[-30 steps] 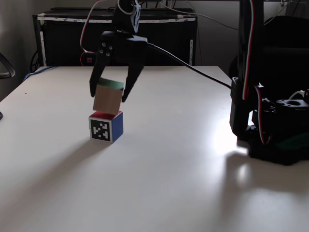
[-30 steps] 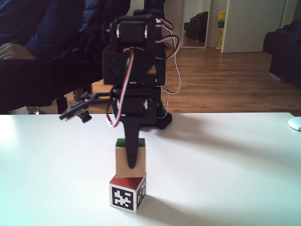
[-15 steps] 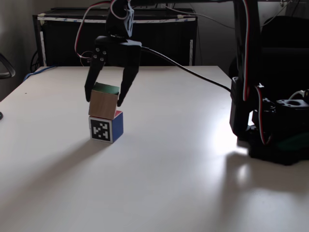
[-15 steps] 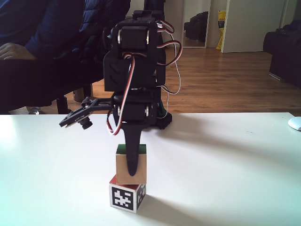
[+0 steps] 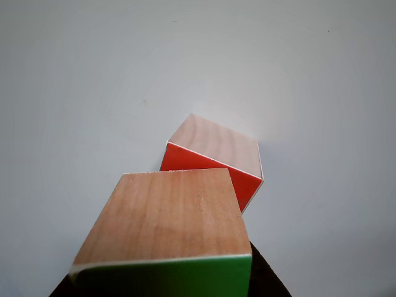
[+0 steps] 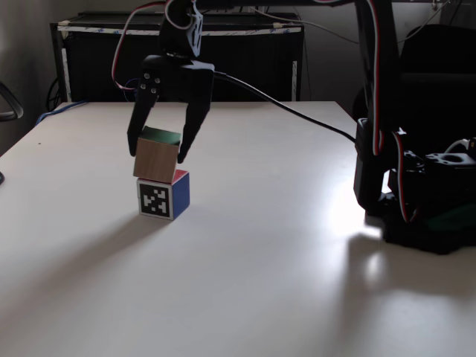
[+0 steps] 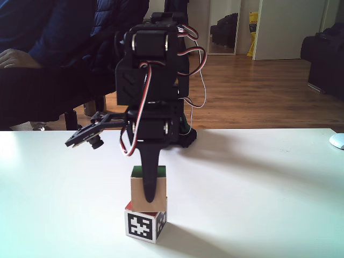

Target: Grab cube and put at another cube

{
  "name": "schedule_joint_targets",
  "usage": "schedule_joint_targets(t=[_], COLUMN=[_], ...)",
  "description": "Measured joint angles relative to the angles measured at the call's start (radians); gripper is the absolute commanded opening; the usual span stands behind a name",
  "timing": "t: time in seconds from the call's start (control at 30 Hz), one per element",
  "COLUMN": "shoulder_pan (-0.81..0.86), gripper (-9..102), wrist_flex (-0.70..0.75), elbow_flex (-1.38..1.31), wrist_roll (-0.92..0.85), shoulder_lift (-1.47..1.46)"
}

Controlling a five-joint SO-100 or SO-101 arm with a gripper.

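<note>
Wooden and green-topped, the cube (image 6: 156, 157) is being held just over another cube (image 6: 163, 195), the red-and-navy one with a patterned face, on the white bench (image 6: 245, 253). Black fingers (image 6: 155, 154) are straddling the upper cube, one on each side and gripping it. Seen from the front in a fixed view, the upper cube (image 7: 148, 190) is being held slightly askew over the lower one (image 7: 145, 224).
</note>
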Motion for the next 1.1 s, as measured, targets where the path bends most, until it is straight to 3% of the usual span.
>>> schedule_joint_targets(t=[0.7, 1.1], shoulder_pan=[0.034, 0.005], gripper=[20, 28], wrist_flex=[0.032, 0.054], elbow_flex=[0.021, 0.041], wrist_roll=[0.003, 0.02], shoulder_lift=[0.009, 0.026])
